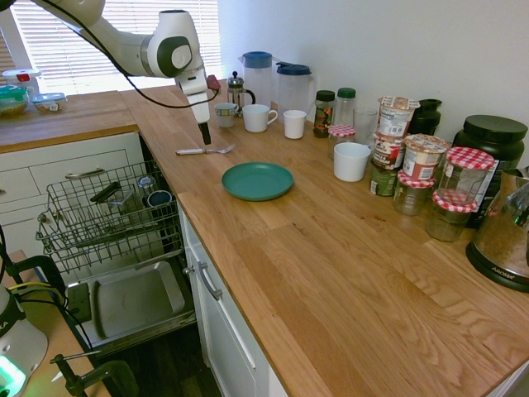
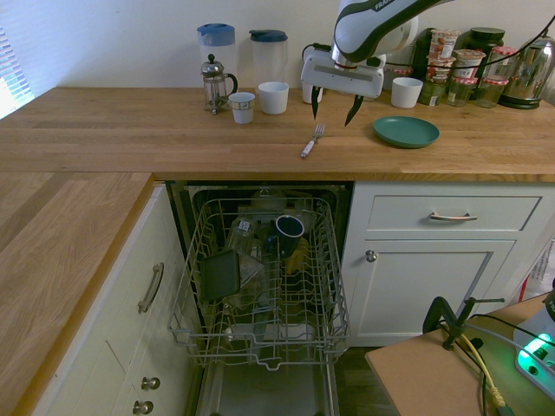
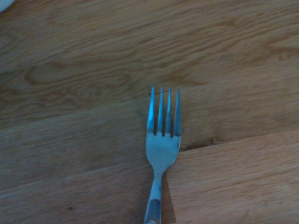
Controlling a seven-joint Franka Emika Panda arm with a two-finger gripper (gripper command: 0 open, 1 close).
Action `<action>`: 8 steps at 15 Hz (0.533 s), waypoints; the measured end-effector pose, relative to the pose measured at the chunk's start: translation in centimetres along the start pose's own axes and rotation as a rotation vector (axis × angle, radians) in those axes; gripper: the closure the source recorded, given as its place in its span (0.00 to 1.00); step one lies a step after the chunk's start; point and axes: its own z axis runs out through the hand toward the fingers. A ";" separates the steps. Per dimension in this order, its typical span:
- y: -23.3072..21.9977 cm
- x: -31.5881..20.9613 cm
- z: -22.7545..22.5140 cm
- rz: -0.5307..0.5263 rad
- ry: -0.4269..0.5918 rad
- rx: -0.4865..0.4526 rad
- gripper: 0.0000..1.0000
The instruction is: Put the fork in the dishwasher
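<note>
The fork [image 2: 311,140] is lying flat on the desk [image 2: 130,130] beneath the spread, empty end effector [image 2: 332,106], looking light, stiff and slippery, so pinching across its slim handle seems best.

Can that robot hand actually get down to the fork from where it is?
Probably yes. The gripper hangs open well above the fork, which lies alone on bare counter, with nothing between them.

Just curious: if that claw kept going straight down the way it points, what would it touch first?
Probably the fork on the wooden counter; the open gripper points down above its pronged end, though exact alignment is hard to judge.
</note>
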 end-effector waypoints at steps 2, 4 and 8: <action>-1.1 -1.2 0.9 0.031 0.022 -0.028 0.00; -2.2 -1.7 1.9 0.055 0.038 -0.056 0.00; -3.9 -0.8 3.6 0.080 0.054 -0.090 0.00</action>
